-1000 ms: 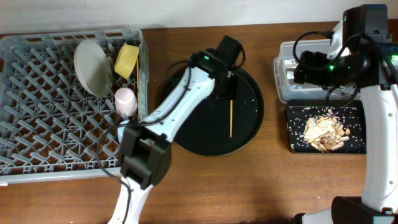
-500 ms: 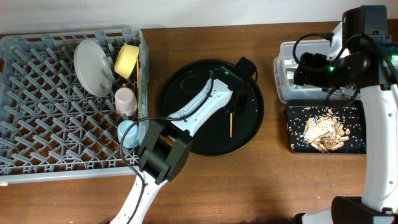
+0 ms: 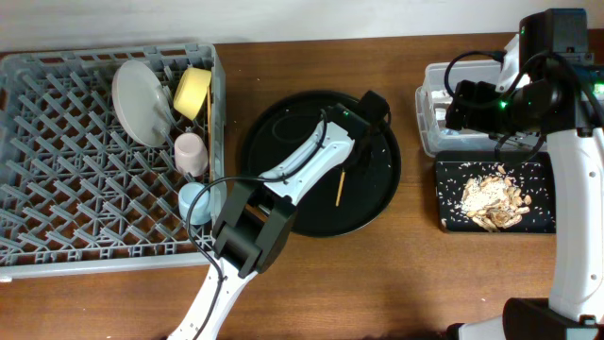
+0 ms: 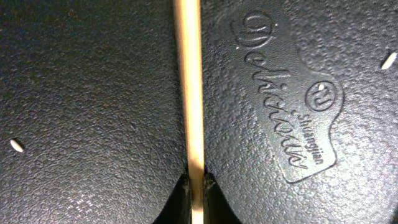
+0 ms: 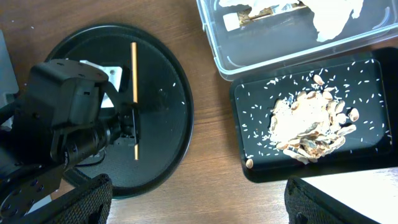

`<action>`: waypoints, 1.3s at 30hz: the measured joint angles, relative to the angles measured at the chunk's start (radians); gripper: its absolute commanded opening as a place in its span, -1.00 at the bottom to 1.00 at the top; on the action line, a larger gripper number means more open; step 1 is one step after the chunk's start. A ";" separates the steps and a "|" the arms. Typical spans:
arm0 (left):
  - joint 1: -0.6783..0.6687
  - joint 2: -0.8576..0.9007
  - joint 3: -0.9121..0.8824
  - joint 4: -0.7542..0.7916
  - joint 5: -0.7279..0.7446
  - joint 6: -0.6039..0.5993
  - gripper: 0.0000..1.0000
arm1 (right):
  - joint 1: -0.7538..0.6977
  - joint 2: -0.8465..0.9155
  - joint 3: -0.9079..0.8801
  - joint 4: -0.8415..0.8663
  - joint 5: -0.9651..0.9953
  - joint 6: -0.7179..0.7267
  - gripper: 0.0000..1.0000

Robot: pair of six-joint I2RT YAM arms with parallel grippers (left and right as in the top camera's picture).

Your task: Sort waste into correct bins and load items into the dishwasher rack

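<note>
Surface: brown wooden table is carrying your round black tray, pale wall behind.
Left gripper: you are pinching one chopstick, lying on that tray.
Right gripper: hanging spread wide.

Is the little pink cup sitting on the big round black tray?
No, the pink cup stands in the grey rack, near the plate.

Soft, even room light falls on the wooden table, with only faint shadows beside the arms. In the left wrist close-up, the round black tray has sharp grain and a dull sheen, and the chopstick is bright, nearly washed out. In the right wrist view, the fingers are dark and blurred.
</note>
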 measured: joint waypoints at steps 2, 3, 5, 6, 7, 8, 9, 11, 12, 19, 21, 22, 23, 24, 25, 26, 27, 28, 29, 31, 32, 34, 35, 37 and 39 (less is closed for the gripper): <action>0.000 0.000 0.000 -0.001 0.001 -0.001 -0.98 | 0.000 0.000 0.000 0.000 0.000 0.000 0.80; 0.000 0.000 0.002 -0.003 0.000 -0.001 -0.98 | 0.000 0.000 0.000 0.000 0.000 0.000 0.80; 0.000 0.004 0.012 -0.019 0.002 -0.002 -0.98 | 0.000 0.000 0.000 -0.003 0.000 0.000 0.79; 0.001 0.010 0.024 -0.034 0.002 -0.002 -0.98 | 0.000 0.000 0.000 -0.003 0.000 0.000 0.79; 0.004 0.017 0.048 -0.073 0.002 -0.001 -0.98 | 0.000 0.000 0.000 -0.004 0.000 0.000 0.79; 0.006 0.024 0.070 -0.123 0.001 -0.002 -0.98 | 0.000 0.000 0.000 -0.007 0.000 0.000 0.79; 0.013 0.036 0.103 -0.180 -0.003 -0.001 -0.99 | 0.000 0.000 0.000 -0.007 0.000 0.000 0.80; 0.035 0.055 0.180 -0.270 -0.012 0.004 -0.98 | 0.000 0.000 -0.001 -0.007 0.000 0.000 0.79; 0.050 0.060 0.222 -0.312 -0.016 0.010 -0.98 | 0.000 0.000 -0.001 -0.007 0.000 -0.001 0.79; 0.204 0.069 0.656 -0.649 -0.030 0.026 -0.96 | 0.000 0.000 -0.005 -0.009 0.000 0.000 0.80; 0.257 0.063 0.764 -0.673 -0.029 0.056 -0.96 | 0.000 0.000 -0.005 -0.010 0.000 0.000 0.80; 0.282 0.055 0.789 -0.673 -0.029 0.072 -0.96 | 0.000 0.000 -0.005 -0.010 0.000 0.000 0.80; 0.296 0.048 0.795 -0.674 -0.029 0.084 -0.96 | 0.000 0.000 -0.005 -0.010 0.000 0.000 0.79; 0.311 0.041 0.797 -0.676 -0.029 0.100 -0.96 | 0.000 0.000 -0.005 -0.011 0.000 -0.001 0.79; 0.324 0.034 0.797 -0.676 -0.029 0.117 -0.96 | 0.000 0.000 -0.005 -0.013 0.000 0.000 0.79; 0.337 0.028 0.797 -0.676 -0.029 0.133 -0.95 | 0.000 0.000 -0.005 -0.015 0.000 0.000 0.79; 0.354 0.017 0.797 -0.677 -0.029 0.149 -0.95 | 0.000 0.000 -0.005 -0.017 0.000 0.000 0.80; 0.367 0.004 0.797 -0.678 -0.028 0.158 -0.95 | 0.000 0.000 -0.005 -0.021 0.000 0.000 0.79; 0.382 -0.016 0.795 -0.678 -0.027 0.166 -0.95 | 0.000 0.000 -0.005 -0.023 0.000 0.000 0.80; 0.422 -0.077 0.769 -0.677 -0.027 0.184 -0.95 | 0.000 0.000 -0.005 -0.027 0.000 0.000 0.80; 0.444 -0.114 0.743 -0.676 -0.029 0.188 -0.95 | 0.000 0.000 -0.005 -0.028 0.000 0.000 0.80; 0.499 -0.201 0.666 -0.674 -0.031 0.200 -0.95 | 0.000 0.000 -0.005 -0.029 0.000 0.000 0.80; 0.527 -0.241 0.624 -0.677 -0.035 0.203 -0.95 | 0.000 0.000 -0.005 -0.029 0.000 0.000 0.80; 0.582 -0.307 0.544 -0.678 -0.053 0.214 -0.95 | 0.000 0.000 -0.005 -0.029 0.000 0.000 0.80; 0.625 -0.346 0.452 -0.679 -0.079 0.221 -0.95 | 0.000 0.000 -0.005 -0.030 0.000 -0.003 0.81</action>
